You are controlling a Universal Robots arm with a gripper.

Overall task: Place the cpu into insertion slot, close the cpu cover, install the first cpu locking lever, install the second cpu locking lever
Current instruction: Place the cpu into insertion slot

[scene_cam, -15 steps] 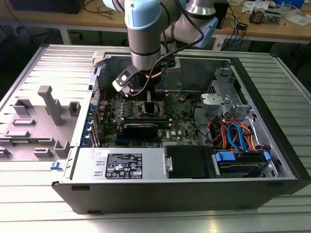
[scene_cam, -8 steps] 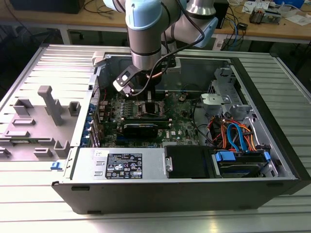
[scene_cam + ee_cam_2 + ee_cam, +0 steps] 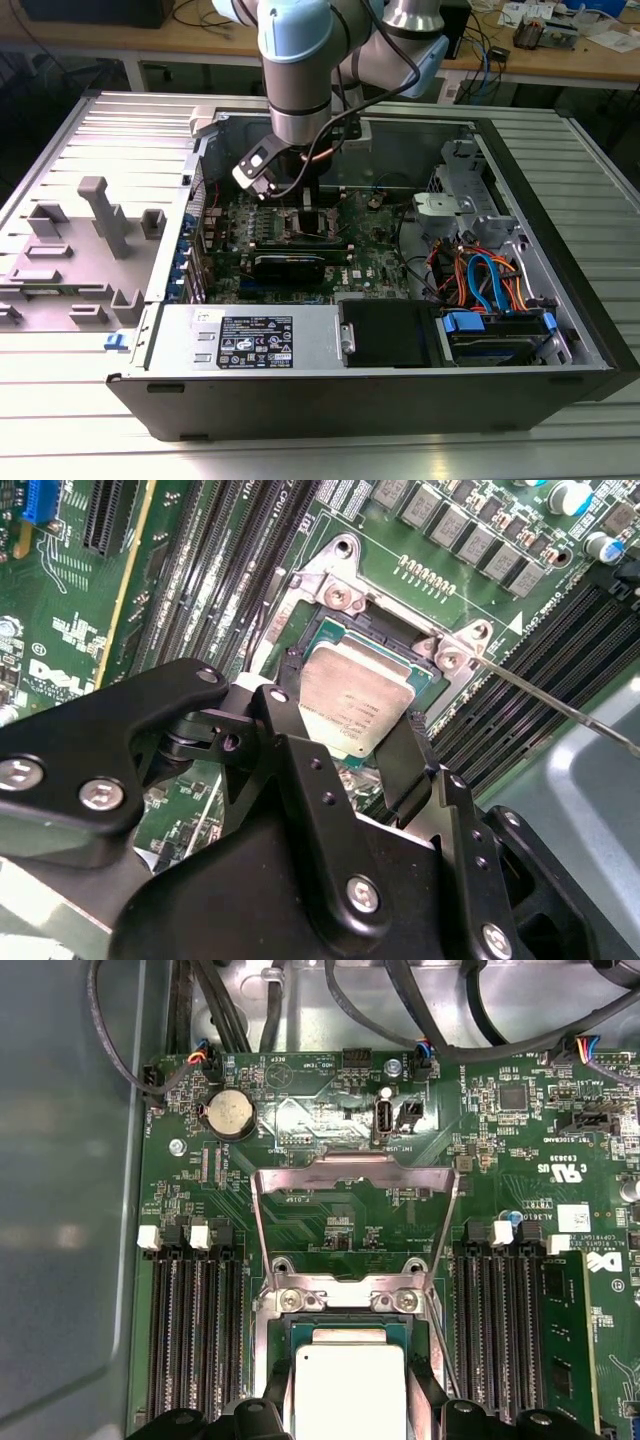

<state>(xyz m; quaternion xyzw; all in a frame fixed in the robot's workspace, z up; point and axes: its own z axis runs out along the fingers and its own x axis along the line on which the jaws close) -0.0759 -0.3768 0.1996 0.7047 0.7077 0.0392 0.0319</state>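
In both wrist views the cpu [image 3: 355, 698] [image 3: 348, 1388], a silver-topped square chip, lies level in the insertion slot [image 3: 345, 595] [image 3: 340, 1298]. Its green edge shows inside the slot's metal rim. My gripper [image 3: 350, 745] [image 3: 350, 1410] straddles the chip, and its black fingers [image 3: 285, 720] are part open at two opposite sides of it. The cpu cover [image 3: 352, 1167], a silvery frame with a window, stands swung up and open behind the slot. A thin wire locking lever [image 3: 560, 705] sticks out, unlatched, past one corner of the slot. In the exterior view the gripper [image 3: 300, 205] is low over the motherboard inside the open case.
Black memory slots [image 3: 195, 1340] [image 3: 500, 1330] flank the slot closely on two sides. A coin battery [image 3: 229, 1113] sits beyond the cover. Cables [image 3: 480, 280] and drive bays fill the exterior view's right of the case, and a power supply [image 3: 250, 340] is at its front.
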